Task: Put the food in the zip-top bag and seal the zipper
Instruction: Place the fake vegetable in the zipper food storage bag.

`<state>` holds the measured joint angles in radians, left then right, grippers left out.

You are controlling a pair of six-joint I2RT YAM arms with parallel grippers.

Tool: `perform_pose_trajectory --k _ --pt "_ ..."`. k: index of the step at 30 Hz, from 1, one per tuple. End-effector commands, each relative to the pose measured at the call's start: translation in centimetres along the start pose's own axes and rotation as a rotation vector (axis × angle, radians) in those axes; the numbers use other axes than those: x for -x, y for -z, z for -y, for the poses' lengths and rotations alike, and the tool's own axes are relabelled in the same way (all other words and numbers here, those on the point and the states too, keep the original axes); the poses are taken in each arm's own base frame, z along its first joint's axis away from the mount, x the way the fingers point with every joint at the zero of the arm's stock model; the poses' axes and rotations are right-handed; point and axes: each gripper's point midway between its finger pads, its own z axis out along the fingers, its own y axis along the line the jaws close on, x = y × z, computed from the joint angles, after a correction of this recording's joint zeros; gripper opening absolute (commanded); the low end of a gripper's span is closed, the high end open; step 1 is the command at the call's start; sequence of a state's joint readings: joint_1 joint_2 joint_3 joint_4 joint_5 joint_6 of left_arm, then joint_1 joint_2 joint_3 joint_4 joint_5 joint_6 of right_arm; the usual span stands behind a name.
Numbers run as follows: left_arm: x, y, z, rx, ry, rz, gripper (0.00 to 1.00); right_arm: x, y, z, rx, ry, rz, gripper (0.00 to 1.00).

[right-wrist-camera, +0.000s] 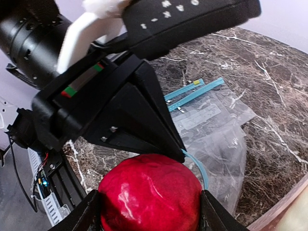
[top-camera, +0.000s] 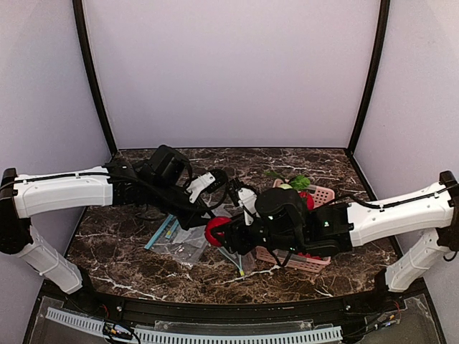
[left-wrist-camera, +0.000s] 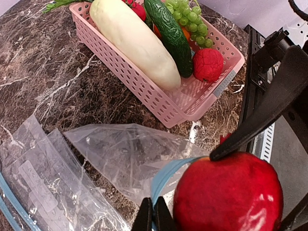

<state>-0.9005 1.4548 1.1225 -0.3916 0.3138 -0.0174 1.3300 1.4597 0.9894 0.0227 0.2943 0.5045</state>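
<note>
1. Your right pincer (right-wrist-camera: 150, 214) grasps a round red-pink fruit (right-wrist-camera: 149, 190); its underside is cut off.
2. Your left pincer (left-wrist-camera: 154, 217) is clenched on the light blue zipper strip (left-wrist-camera: 166, 175) of the clear plastic bag (left-wrist-camera: 120, 154), just beside that fruit.
3. The slim dark green cucumber (left-wrist-camera: 168, 33) and second red fruit (left-wrist-camera: 208, 64) lie in the pink plastic basket (left-wrist-camera: 142, 90).

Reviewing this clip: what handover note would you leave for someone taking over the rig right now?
Left gripper: shut on the zipper, holding the mouth edge of the zip-top bag.
Right gripper: shut on the first red fruit, right at the bag mouth, not yet inside.
The second red fruit and the cucumber lie in the pink basket.
Done: nothing bagged.
Left: put in all three foods, then seal the zipper.
</note>
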Motion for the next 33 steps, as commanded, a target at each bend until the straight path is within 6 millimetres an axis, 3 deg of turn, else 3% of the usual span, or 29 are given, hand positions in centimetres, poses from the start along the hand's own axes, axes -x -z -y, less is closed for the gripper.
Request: perform_pose_trajectory --k 1,9,17,26,33 --pt "-0.4 -0.1 0.1 -0.019 0.015 -0.010 0.01 -0.3 -0.4 2.2 -0.149 -0.008 -0.012 0.42" --pt "-0.5 -0.4 0.9 -0.072 0.022 -0.013 0.01 -2.2 -1.1 4.3 -0.251 -0.024 -0.038 0.42" --pt "-0.7 -0.9 1.4 -0.106 0.033 -0.029 0.01 -2.6 -0.5 6.4 -0.334 -0.116 -0.013 0.41" --pt "-0.7 -1.2 2.2 -0.161 0.050 -0.032 0.01 -3.1 -1.7 6.7 -0.354 -0.114 -0.030 0.42" --pt "-0.1 -0.5 3.1 -0.204 0.043 -0.001 0.01 -4.8 -2.8 8.2 -0.402 -0.111 -0.083 0.44"
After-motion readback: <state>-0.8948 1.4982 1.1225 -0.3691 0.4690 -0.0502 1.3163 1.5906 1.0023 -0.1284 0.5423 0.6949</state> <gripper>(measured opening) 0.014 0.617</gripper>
